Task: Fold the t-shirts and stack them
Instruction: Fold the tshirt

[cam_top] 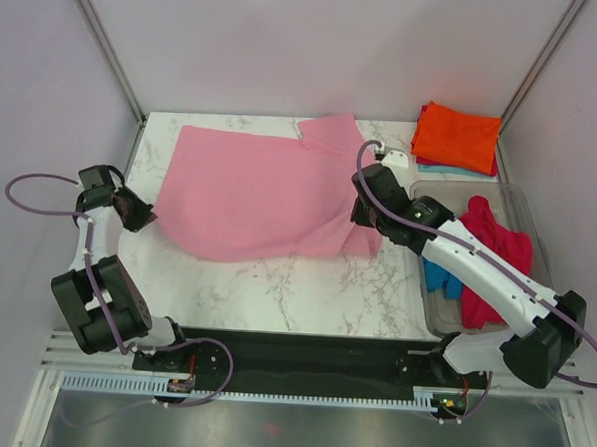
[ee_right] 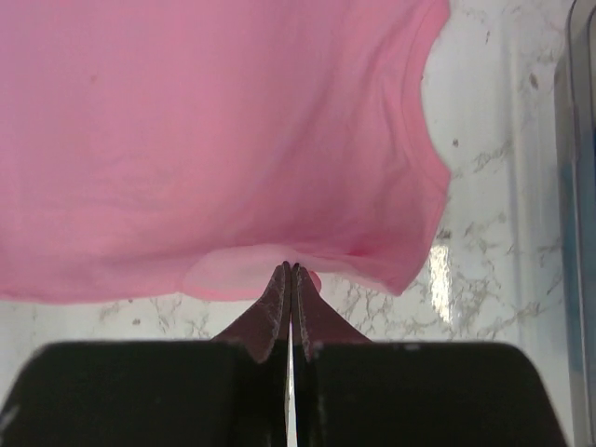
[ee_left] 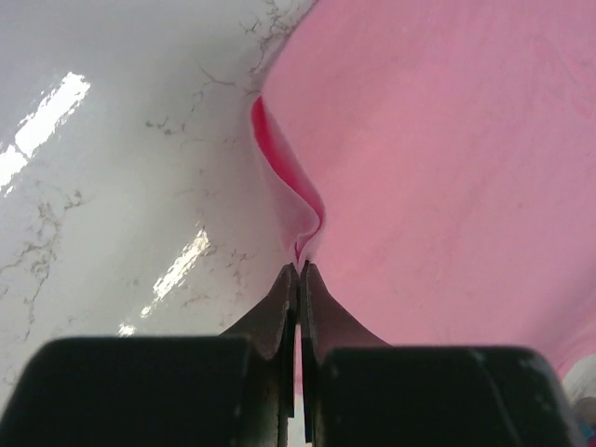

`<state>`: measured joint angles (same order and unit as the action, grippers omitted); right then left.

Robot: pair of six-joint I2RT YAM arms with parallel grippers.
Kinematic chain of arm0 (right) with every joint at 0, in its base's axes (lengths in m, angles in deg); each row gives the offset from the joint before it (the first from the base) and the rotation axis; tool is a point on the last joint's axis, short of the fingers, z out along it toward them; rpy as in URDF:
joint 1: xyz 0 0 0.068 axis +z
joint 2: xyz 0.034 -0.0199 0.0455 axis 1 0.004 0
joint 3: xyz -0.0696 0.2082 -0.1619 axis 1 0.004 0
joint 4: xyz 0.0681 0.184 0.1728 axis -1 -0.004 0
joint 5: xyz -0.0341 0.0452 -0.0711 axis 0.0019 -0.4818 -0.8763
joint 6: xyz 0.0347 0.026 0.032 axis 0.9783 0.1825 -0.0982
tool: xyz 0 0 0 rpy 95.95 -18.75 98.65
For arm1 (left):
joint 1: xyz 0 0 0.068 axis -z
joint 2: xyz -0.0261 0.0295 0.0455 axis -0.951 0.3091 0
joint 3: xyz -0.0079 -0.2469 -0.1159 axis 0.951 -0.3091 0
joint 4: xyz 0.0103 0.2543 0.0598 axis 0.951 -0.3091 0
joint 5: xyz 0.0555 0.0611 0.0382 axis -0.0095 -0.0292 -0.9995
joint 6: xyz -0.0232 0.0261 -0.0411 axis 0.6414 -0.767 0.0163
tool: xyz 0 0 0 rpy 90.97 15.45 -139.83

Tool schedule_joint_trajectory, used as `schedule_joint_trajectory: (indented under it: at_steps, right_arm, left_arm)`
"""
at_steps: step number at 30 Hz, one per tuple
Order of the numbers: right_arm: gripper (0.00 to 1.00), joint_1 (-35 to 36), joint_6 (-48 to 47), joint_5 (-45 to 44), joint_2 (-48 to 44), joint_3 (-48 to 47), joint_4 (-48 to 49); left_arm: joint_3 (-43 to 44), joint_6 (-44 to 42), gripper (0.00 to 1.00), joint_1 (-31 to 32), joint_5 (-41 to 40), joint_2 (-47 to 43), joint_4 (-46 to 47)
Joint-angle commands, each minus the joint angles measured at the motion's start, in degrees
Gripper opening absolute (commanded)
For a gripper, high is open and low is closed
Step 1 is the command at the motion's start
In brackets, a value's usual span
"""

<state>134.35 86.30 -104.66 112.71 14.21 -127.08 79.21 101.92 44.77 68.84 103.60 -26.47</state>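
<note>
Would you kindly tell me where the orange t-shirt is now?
Top external view: the orange t-shirt lies folded at the far right corner of the table, just beyond the clear bin, right of the light pink t-shirt.

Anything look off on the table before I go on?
Nothing spilled or damaged. The light pink t-shirt lies askew and unflattened, its edge puckered where the left gripper pinches it; the right gripper pinches the opposite side.
</note>
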Motion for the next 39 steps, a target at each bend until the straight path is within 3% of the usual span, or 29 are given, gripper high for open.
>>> schedule_joint_trajectory:
  at_steps: [1,14,34,39]
  right_arm:
    - [0.00,-4.22,-8.10,3.82,4.65,-5.94,2.60]
    - [0.00,-17.85,-14.78,12.96,18.20,-14.03,8.05]
    - [0.00,-25.85,-17.95,16.48,34.80,-23.78,10.52]
    - [0.00,-28.40,-18.12,18.50,40.26,-28.86,10.69]
  left_arm:
    - [6.01,-3.46,0.02,0.59,1.98,3.64,-0.73]
    - [21.84,-4.87,0.02,4.46,-2.68,20.87,-5.12]
    - [41.44,-6.98,0.02,8.68,-9.53,40.30,-12.51]
    - [44.43,-7.42,0.06,8.24,-9.36,43.11,-14.70]
